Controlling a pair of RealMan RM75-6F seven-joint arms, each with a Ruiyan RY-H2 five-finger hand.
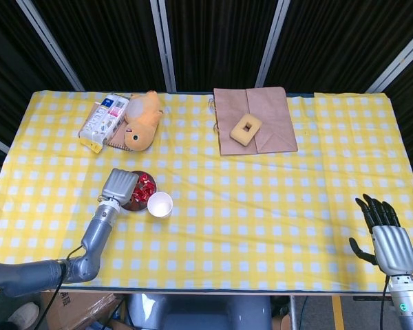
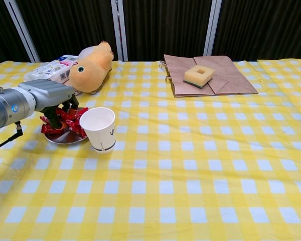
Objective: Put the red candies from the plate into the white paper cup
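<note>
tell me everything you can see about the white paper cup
The white paper cup stands upright on the yellow checked tablecloth, mouth open and facing up, tapering toward its base, with a small dark mark low on its side. It looks like thin plain paper, undented. No candy shows inside from the head view. It sits just right of the plate of red candies, close against its rim; contact is unclear. The left hand is over the plate, not touching the cup.

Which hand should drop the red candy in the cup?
The left hand. It is over the plate, fingers down among the red candies, with the white paper cup right beside it. The right hand is raised above the table's near right corner, fingers spread and holding nothing.
</note>
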